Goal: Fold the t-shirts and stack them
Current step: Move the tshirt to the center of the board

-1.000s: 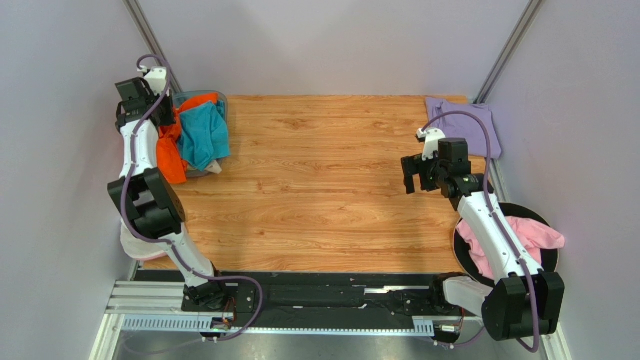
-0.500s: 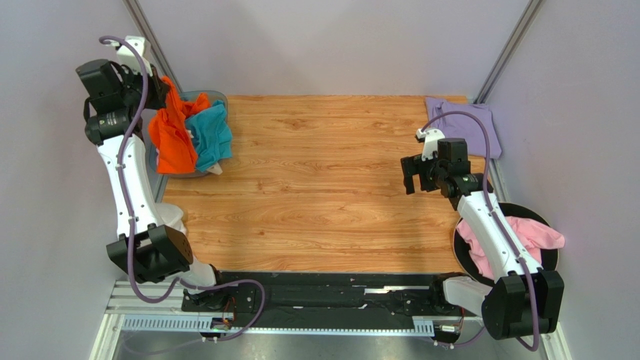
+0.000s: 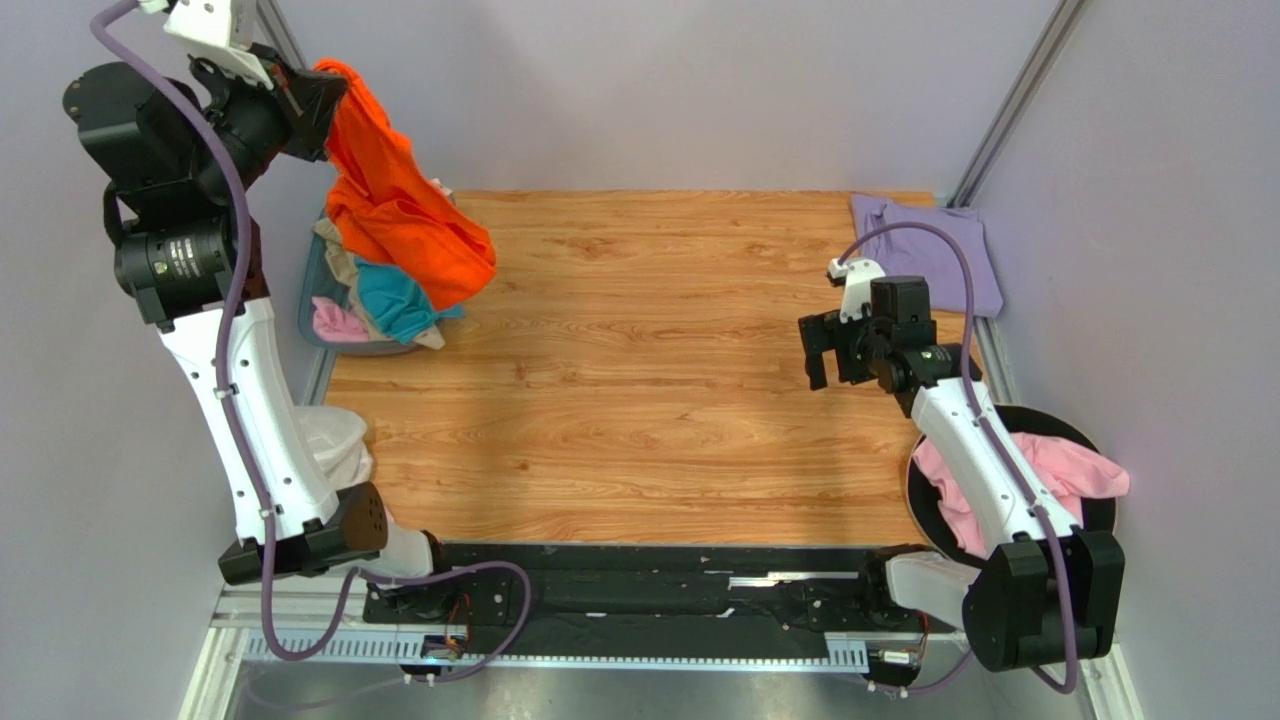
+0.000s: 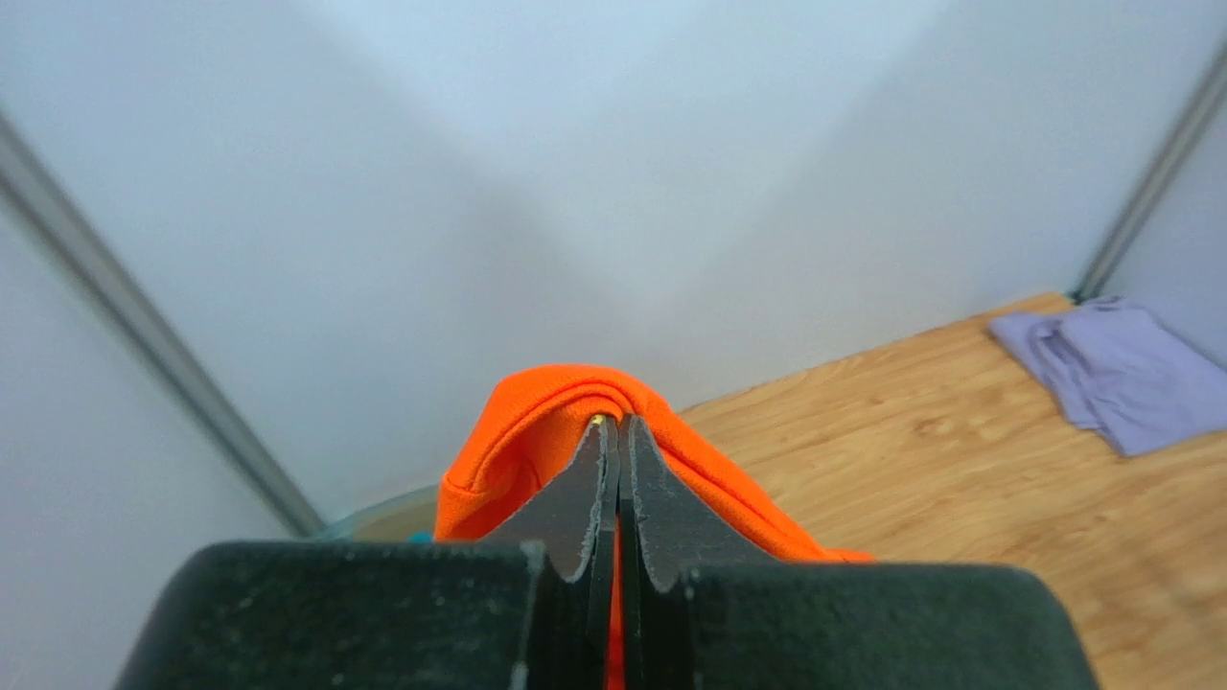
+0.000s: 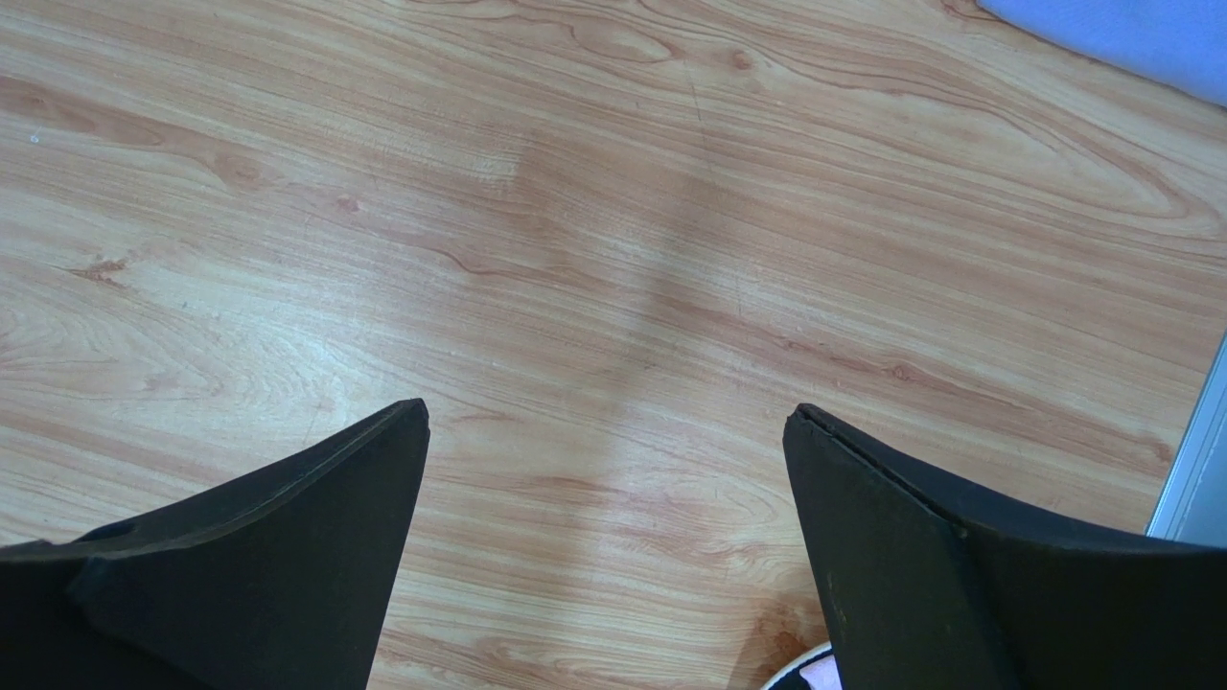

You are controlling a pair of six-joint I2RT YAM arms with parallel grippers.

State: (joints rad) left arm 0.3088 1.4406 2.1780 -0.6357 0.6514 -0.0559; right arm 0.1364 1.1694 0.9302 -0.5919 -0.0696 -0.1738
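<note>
Wood table (image 3: 646, 390) with folded lavender t-shirt (image 3: 924, 258)

Bare wood is stretching wide across the middle of the table (image 3: 631, 390), giving a claw plenty of passage there. The orange shirt (image 3: 406, 218) is dangling from the left claw (image 3: 316, 93), curtaining the far-left corner above the heaped basket (image 3: 310, 285). The right claw (image 3: 816, 351) is hanging spread over the right side. The lavender shirt (image 3: 924, 248) is taking up the far-right corner, and the side walls (image 3: 1157, 270) are hemming in both edges.
</note>
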